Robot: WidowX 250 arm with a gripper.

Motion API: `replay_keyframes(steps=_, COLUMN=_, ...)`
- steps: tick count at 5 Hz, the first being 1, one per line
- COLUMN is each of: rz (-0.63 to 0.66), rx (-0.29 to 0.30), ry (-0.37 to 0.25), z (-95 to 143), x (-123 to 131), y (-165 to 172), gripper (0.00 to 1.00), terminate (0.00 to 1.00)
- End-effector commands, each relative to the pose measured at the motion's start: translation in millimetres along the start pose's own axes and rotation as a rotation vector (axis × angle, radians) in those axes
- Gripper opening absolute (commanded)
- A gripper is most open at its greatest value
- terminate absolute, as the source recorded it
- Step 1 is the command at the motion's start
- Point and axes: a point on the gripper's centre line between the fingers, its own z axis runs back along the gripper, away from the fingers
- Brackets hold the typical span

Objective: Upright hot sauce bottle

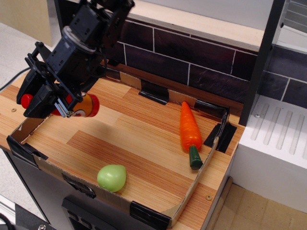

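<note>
The hot sauce bottle is red with a yellow-orange label. It hangs tilted, near horizontal, in the air above the left side of the tray. Its base points right and its red cap sticks out at the far left. My black gripper is shut on the bottle's neck end and leaves much of the label in view. The arm reaches down from the upper left at a slant.
A shallow cardboard-walled tray with a wood floor holds an orange carrot with a green stem at the right and a light green round fruit near the front wall. A dark brick wall stands behind; a white rack lies at the right.
</note>
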Motion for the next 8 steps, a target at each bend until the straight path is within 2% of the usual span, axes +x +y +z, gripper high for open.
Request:
replay_keyframes(steps=1, rz=0.095, rx=0.031, ry=0.212, z=23.9, x=7.6, y=3.6, gripper=0.00, terminate=0.00)
replay_keyframes(steps=2, rz=0.056, rx=-0.033, ry=0.379, z=29.8, x=0.8, y=-4.2, gripper=0.00, terminate=0.00)
replay_keyframes(steps=3, rz=0.020, rx=-0.066, ry=0.492, z=38.2, x=-7.1, y=-11.8, gripper=0.00, terminate=0.00)
replay_keyframes(steps=4, rz=-0.007, rx=-0.099, ry=0.593, z=34.8, x=-8.7, y=-18.9, gripper=0.00, terminate=0.00)
replay_keyframes(steps=6, rz=-0.118, rx=-0.196, ry=0.684, z=17.3, x=5.5, y=-30.0, gripper=0.00, terminate=0.00)
replay_keyframes(steps=7, rz=-0.127, rx=-0.201, ry=0.674, z=12.1, x=9.8, y=-32.3, gripper=0.00, terminate=0.00)
replay_keyframes(steps=8, rz=-0.133, rx=-0.235, ry=0.682, z=9.5, x=12.5, y=-31.3, gripper=0.00, terminate=0.00)
